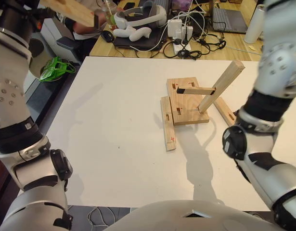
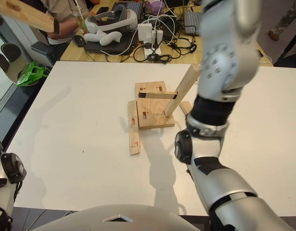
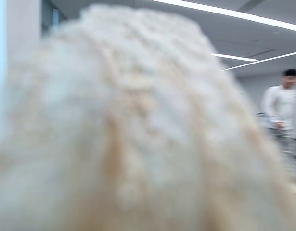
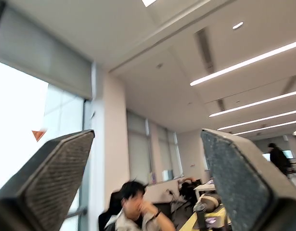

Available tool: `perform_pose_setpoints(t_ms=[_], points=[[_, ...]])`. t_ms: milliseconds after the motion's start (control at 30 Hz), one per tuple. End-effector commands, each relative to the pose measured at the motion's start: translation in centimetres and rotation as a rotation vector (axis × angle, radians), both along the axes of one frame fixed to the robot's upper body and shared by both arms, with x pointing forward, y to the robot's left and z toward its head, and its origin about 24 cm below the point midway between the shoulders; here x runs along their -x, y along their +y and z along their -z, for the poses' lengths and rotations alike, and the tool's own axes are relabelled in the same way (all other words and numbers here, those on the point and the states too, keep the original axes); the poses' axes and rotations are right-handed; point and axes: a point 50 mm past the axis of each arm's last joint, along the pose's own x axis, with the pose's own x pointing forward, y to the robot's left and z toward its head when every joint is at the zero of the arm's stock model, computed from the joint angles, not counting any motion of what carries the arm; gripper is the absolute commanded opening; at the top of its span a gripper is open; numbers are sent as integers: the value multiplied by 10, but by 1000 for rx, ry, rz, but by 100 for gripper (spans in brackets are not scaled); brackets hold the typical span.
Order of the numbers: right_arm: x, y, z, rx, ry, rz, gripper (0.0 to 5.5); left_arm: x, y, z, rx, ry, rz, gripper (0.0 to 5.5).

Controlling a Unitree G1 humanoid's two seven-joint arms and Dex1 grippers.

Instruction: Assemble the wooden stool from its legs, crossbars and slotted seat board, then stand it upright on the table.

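Three square-cut pale wooden legs show on the white bench (image 1: 114, 144). One loose leg (image 1: 168, 124) lies flat just beside the slotted seat board (image 1: 188, 98). The tilted leg (image 1: 222, 84) stands in that flat board, a dark-tipped crossbar (image 1: 196, 90) jutting from it. Farther off, the left gripper (image 1: 97, 19) has its fingers pinching a wooden piece (image 1: 70, 10) held high. The right gripper (image 4: 148, 144) has its textured fingers spread wide.
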Motion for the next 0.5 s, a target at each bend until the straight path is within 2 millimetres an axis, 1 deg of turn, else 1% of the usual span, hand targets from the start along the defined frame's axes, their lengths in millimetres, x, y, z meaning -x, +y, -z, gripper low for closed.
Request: perform_pose_setpoints(t_ms=[33, 67, 100, 133, 167, 200, 233, 267, 300, 333, 367, 400, 433, 500], points=[[3, -82, -7, -12, 35, 326, 408, 2, 1, 43, 53, 116, -136, 103], [-1, -100, 10, 21, 112, 410, 408, 4, 0, 54, 64, 142, -173, 103], [-7, -121, 37, 43, 226, 484, 408, 6, -5, 65, 80, 171, -192, 103], [-9, -138, 64, 48, 329, 538, 408, 8, -12, 73, 85, 194, -203, 103], [-9, -152, 98, 51, 461, 574, 408, 10, -22, 81, 76, 219, -200, 103], [-7, -160, 134, 46, 600, 578, 408, 11, -32, 88, 83, 241, -188, 103], [-3, -163, 163, 41, 705, 579, 408, 13, -44, 95, 93, 264, -169, 103], [1, -159, 192, 41, 819, 540, 408, 15, -58, 102, 119, 292, -141, 103], [5, -154, 212, 50, 893, 515, 408, 16, -70, 106, 143, 314, -117, 103], [8, -144, 227, 56, 957, 469, 408, 17, -82, 110, 168, 335, -94, 103], [11, -135, 238, 65, 1002, 429, 408, 19, -92, 112, 192, 350, -72, 103], [12, -124, 243, 80, 1026, 388, 408, 20, -102, 114, 206, 368, -48, 103], [13, -114, 246, 90, 1037, 347, 408, 22, -111, 115, 222, 387, -26, 103], [12, -100, 246, 116, 1041, 287, 408, 25, -121, 117, 240, 417, -3, 103]])
